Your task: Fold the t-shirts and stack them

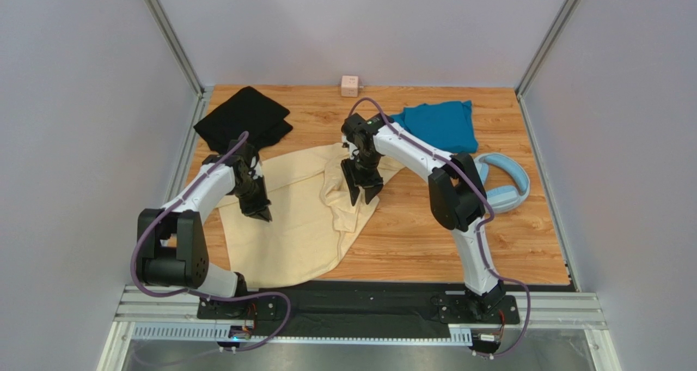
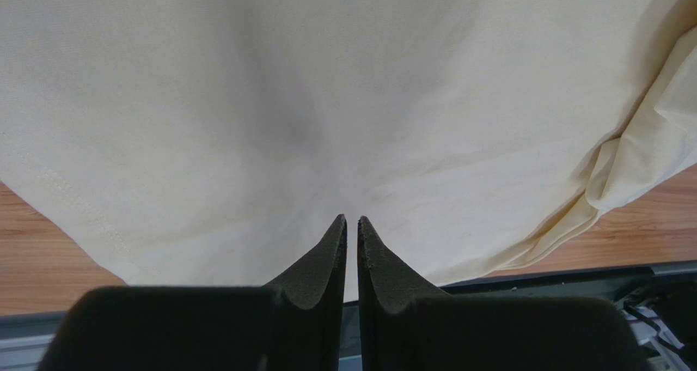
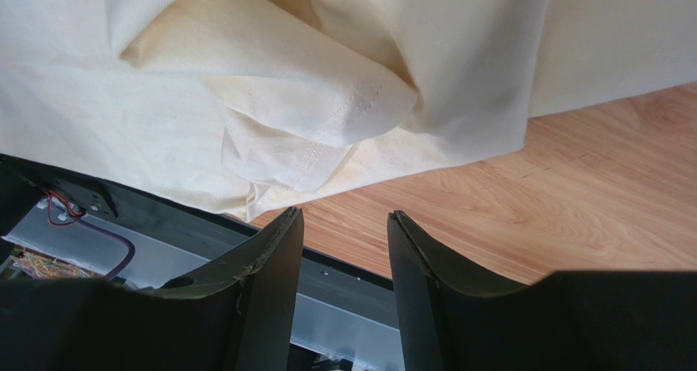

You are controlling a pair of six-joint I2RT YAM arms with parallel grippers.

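Note:
The cream-yellow t-shirt (image 1: 299, 224) lies spread on the wooden table, with a bunched fold along its right side. The black t-shirt (image 1: 243, 122) lies folded at the back left. The teal t-shirt (image 1: 442, 124) lies folded at the back right. My left gripper (image 1: 260, 212) is shut and empty just above the cream shirt's left part (image 2: 327, 85). My right gripper (image 1: 361, 193) is open and empty over the shirt's bunched right edge (image 3: 311, 93), its fingertips above bare wood (image 3: 523, 216).
Light-blue headphones (image 1: 503, 187) lie at the right of the table, next to the right arm. A small pink cube (image 1: 350, 85) stands at the back edge. Grey walls close in the left, right and back. The black base rail (image 1: 360, 301) runs along the near edge.

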